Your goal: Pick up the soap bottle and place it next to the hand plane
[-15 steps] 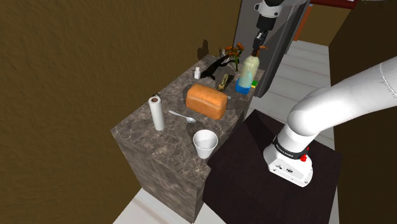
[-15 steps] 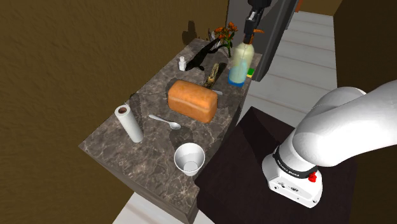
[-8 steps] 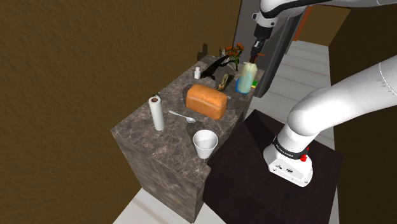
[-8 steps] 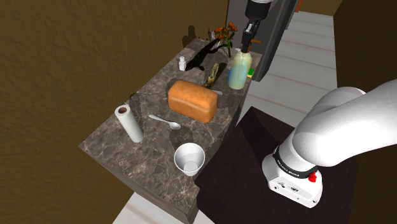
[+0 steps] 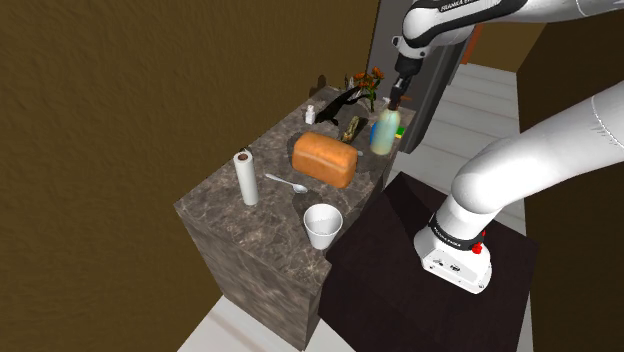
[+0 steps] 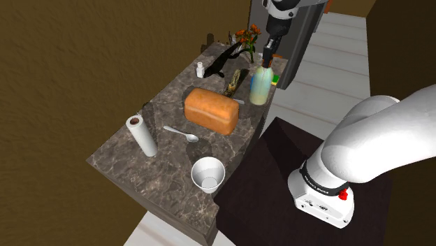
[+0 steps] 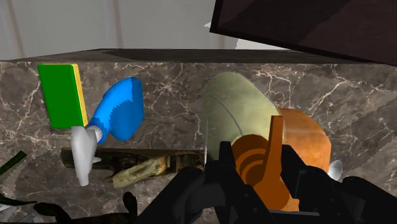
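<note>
The soap bottle (image 5: pixel 384 134) (image 6: pixel 258 85) is pale green with an orange pump top (image 7: pixel 256 163). It hangs upright at the counter's far end, its base low over the marble or on it; I cannot tell which. My gripper (image 5: pixel 396 101) (image 6: pixel 267 54) (image 7: pixel 257 170) is shut on the pump from above. The hand plane (image 5: pixel 351 128) (image 6: pixel 234 81) (image 7: pixel 137 167), a dark and brass-coloured tool, lies flat just beside the bottle, toward the shoulder view's left.
A bread loaf (image 5: pixel 325 158) lies mid-counter, with a spoon (image 5: pixel 287 184), a paper towel roll (image 5: pixel 246 177) and a white cup (image 5: pixel 322 225) nearer the front. A green sponge (image 7: pixel 61 95) and a blue spray bottle are past the soap bottle. Flowers (image 5: pixel 366 79) and a small shaker (image 5: pixel 310 115) stand at the far end.
The gripper has come down with the soap bottle and carried it slightly toward the hand plane. Nothing else on the counter has moved.
</note>
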